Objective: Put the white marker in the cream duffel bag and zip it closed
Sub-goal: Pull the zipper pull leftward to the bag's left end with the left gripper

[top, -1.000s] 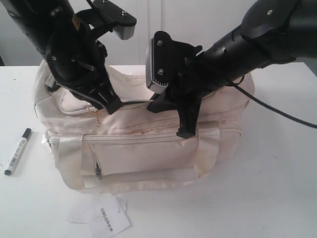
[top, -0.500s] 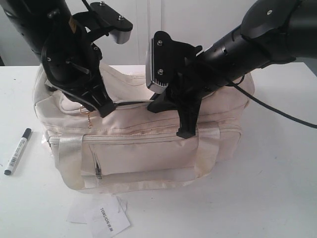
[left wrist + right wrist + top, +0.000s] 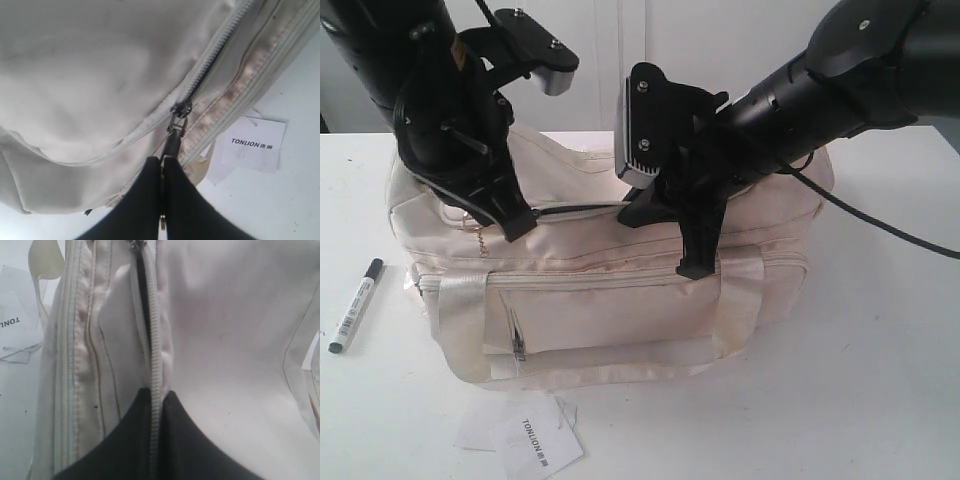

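left end effector (image 3: 162,161) pinched shut on zipper pull (image 3: 176,131), has dragged it further toward left end of cream duffel bag (image 3: 620,310) over the last second, so top zip is probably opening. right end effector (image 3: 156,392) clamped on bag's zip edge, unmoved. white marker (image 3: 355,305) on bench (image 3: 880,350) left of bag, untouched.
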Controlling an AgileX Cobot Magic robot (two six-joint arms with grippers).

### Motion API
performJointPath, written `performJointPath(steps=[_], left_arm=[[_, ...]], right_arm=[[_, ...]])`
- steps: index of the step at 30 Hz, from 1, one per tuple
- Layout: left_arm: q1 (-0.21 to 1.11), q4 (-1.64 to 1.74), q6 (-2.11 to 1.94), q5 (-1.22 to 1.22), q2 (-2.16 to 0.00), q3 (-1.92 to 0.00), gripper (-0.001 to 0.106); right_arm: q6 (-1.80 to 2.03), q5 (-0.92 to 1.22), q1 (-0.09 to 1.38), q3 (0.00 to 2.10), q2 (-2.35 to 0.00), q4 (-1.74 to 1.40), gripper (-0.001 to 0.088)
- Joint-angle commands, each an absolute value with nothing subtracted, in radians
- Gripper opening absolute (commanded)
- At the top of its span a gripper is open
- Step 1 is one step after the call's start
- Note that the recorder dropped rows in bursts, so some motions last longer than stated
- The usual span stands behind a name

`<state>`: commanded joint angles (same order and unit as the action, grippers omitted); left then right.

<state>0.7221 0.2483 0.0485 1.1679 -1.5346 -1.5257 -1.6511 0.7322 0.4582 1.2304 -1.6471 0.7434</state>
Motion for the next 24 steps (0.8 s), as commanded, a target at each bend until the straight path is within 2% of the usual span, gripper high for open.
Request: performJointPath(steps=[24], left_arm=[[0.722,0.297,0.049,1.219,-1.535,-1.526,0.0]], right_arm=[[-1.651,0.729,0.458,1.23,-1.647,0.743,0.0]])
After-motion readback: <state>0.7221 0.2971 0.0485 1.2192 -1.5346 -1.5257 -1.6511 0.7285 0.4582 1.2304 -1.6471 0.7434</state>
